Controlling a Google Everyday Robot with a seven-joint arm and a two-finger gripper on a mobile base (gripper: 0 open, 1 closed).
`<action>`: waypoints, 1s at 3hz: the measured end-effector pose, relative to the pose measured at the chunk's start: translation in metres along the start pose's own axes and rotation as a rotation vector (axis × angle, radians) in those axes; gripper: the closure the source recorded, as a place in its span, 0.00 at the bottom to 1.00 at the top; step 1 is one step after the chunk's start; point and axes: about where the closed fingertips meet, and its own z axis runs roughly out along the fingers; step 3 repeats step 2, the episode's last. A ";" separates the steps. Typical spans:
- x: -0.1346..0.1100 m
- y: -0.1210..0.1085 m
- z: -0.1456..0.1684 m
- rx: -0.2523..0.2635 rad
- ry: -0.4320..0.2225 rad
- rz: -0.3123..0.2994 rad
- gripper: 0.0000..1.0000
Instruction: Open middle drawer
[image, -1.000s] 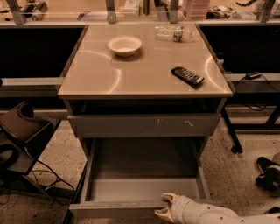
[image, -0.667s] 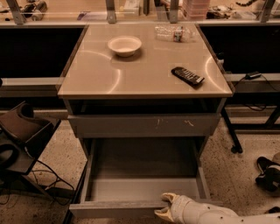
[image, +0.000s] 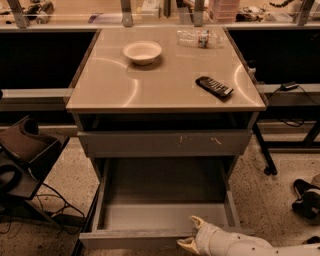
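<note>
The middle drawer (image: 135, 239) stands pulled far out of the cabinet, and its shallow grey tray (image: 160, 216) shows inside. My gripper (image: 191, 233) reaches in from the bottom right, at the right part of the drawer's front edge. One pale finger (image: 196, 222) sits inside the tray. The other (image: 185, 244) is outside the front, so the two straddle the front panel without gripping it. Above it, the wider grey front with pale scratches (image: 165, 143) is closed. The smallest front is hidden under the open drawer.
On the cabinet top (image: 100, 90) are a white bowl (image: 142, 52), a black remote (image: 214, 86) and a lying plastic bottle (image: 197, 37). A chair with cables (image: 25, 155) stands at the left. Table legs (image: 264, 150) and a shoe (image: 306, 196) are at the right.
</note>
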 end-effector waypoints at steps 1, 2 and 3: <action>0.000 0.000 0.000 0.000 0.000 0.000 0.00; 0.000 0.000 0.000 0.000 0.000 0.000 0.00; 0.000 0.000 0.000 0.000 0.000 0.000 0.00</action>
